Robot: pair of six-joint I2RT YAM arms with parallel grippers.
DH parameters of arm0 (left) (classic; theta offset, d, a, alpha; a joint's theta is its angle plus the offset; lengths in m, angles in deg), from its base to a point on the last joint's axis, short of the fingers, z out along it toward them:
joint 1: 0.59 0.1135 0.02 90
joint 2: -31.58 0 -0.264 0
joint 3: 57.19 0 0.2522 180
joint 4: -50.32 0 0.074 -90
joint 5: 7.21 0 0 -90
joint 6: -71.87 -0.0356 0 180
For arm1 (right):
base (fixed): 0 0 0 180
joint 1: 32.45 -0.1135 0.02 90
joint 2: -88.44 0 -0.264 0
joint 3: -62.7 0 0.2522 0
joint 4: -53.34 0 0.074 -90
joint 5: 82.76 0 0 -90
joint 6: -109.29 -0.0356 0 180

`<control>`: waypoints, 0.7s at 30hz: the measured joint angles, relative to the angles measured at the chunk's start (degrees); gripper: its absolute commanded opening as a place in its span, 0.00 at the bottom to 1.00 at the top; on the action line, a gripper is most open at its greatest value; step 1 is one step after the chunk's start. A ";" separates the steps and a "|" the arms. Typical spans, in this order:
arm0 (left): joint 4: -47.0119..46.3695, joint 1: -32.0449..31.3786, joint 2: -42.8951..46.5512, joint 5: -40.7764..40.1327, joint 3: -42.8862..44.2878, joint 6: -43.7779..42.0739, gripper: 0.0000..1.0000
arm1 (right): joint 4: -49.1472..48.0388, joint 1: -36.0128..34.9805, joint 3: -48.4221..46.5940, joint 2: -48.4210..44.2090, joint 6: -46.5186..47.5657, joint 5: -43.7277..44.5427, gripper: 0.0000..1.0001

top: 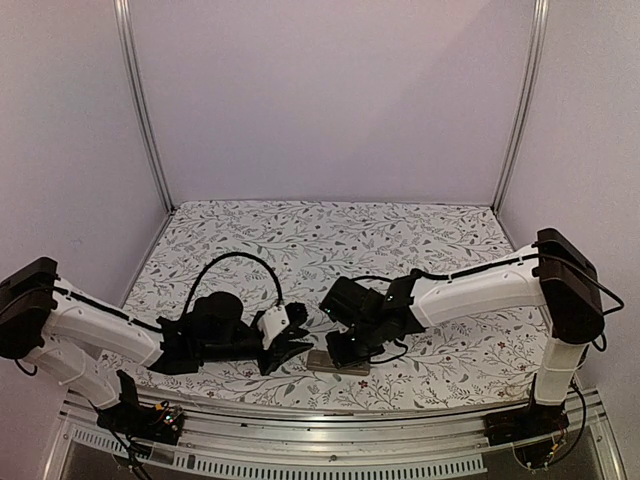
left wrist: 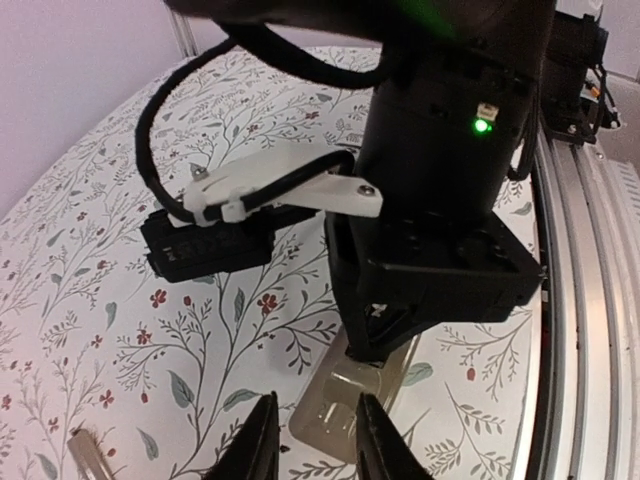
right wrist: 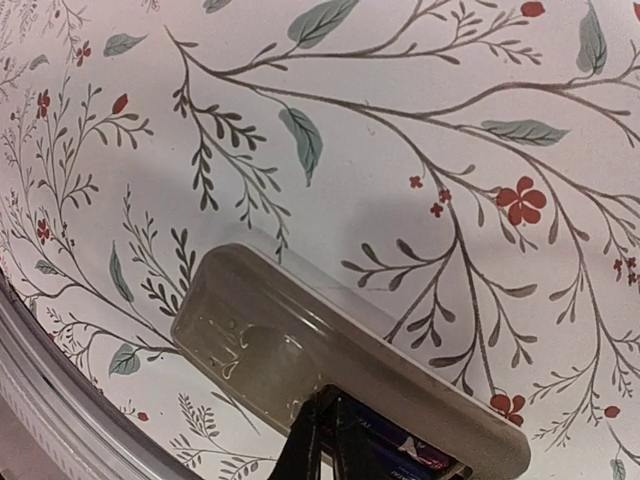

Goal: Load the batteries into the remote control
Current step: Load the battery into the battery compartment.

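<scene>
At the worktop's [top: 300,240] near edge, the remote [top: 338,362] lies tan back up. My left fingers [left wrist: 262,448] are spread just off its end. My right fingers [right wrist: 310,448] stand on its back, tips close. Something bluish beside them may be a battery [right wrist: 395,456]; I cannot tell whether they pinch it. I should press straight down, gently, bracing the remote with my left fingers.

Soft, even overhead light reaches the remote control [top: 338,362], dimmer right around it. Close up, its tan back carries faint glare, a pale shadow lies on the cloth [right wrist: 420,150] just beyond it, and the rail [right wrist: 40,400] beside it blurs.
</scene>
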 measured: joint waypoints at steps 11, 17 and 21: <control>-3.28 1.97 9.03 -4.68 -3.93 3.30 0.57 | -0.50 0.92 1.31 -2.47 5.73 -2.16 0.20; 2.97 9.31 6.58 -11.15 0.94 10.40 0.83 | -6.95 2.80 3.21 -10.88 11.08 -6.27 0.87; 12.37 13.33 -2.12 -15.56 11.06 14.38 0.87 | -11.56 5.25 6.29 -17.59 12.85 -6.12 0.99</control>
